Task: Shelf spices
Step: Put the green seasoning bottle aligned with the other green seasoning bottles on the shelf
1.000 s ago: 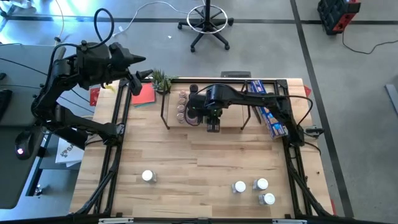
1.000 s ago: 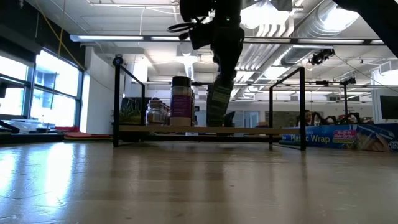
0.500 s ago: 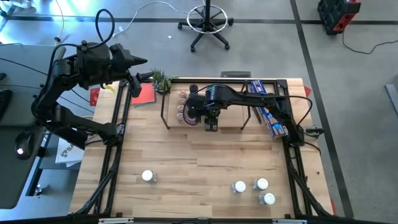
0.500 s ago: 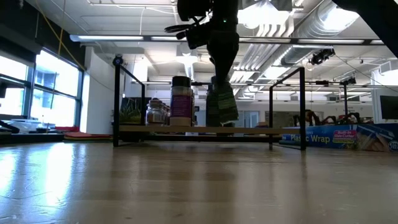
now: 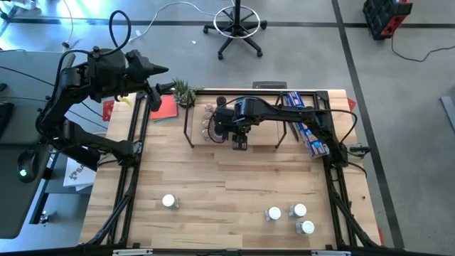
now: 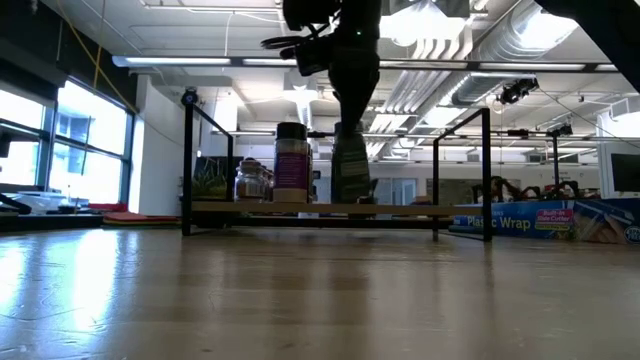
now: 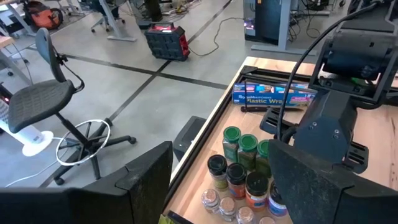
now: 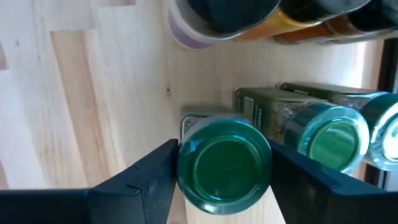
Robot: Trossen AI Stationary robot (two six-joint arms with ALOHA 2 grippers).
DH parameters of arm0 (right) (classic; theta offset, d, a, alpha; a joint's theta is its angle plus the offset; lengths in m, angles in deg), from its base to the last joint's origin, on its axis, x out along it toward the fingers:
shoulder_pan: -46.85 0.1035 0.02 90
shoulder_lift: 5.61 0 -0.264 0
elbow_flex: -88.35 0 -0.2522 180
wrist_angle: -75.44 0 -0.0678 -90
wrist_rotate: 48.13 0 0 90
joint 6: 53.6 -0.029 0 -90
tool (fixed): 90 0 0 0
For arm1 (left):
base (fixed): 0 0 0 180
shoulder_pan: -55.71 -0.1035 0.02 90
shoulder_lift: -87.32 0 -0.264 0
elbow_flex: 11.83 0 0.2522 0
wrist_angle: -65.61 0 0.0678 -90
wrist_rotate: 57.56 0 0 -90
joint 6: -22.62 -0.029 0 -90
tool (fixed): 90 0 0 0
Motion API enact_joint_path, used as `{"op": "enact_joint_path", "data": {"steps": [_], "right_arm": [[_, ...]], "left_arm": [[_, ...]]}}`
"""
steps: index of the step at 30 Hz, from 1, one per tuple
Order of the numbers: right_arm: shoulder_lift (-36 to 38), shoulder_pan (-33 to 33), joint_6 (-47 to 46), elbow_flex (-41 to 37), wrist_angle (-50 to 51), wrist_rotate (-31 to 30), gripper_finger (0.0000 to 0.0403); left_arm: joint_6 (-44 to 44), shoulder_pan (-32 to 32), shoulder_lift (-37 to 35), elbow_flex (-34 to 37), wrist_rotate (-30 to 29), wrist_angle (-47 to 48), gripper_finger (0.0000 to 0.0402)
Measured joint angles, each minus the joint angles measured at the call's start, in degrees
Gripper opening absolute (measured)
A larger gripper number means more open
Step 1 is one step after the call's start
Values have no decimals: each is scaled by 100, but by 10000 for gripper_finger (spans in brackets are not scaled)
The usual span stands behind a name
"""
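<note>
My right gripper points down over the near edge of the light-wood shelf. A green-lidded spice jar stands upright on the shelf board, between that gripper's two fingers. Beside it stand more green-lidded jars, and behind them a cluster of spices fills the shelf's left end. Several white-lidded jars and one alone stand on the table's near part. My left gripper hangs open, high over the table's far left corner. My right gripper comes from above with one finger on each side of the green lid's rim. The jar stands on its base on the shelf. I cannot tell whether the fingers touch the lid.
A blue wrap packet lies at the shelf's right end. A small plant and a red square sit at its left. The shelf's black posts rise at its corners.
The green-lidded jar under my right gripper has gone from leaning to standing upright on the shelf board. The gripper has stayed over it.
</note>
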State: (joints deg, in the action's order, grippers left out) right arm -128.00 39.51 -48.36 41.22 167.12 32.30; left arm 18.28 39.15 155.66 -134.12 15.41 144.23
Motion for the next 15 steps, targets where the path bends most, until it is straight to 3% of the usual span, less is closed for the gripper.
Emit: {"op": "enact_joint_path", "data": {"steps": [15], "right_arm": [[7,-1,-26,0,-167,-91,249]], "left_arm": [[-42,0,0,1,-2,2,259]]}}
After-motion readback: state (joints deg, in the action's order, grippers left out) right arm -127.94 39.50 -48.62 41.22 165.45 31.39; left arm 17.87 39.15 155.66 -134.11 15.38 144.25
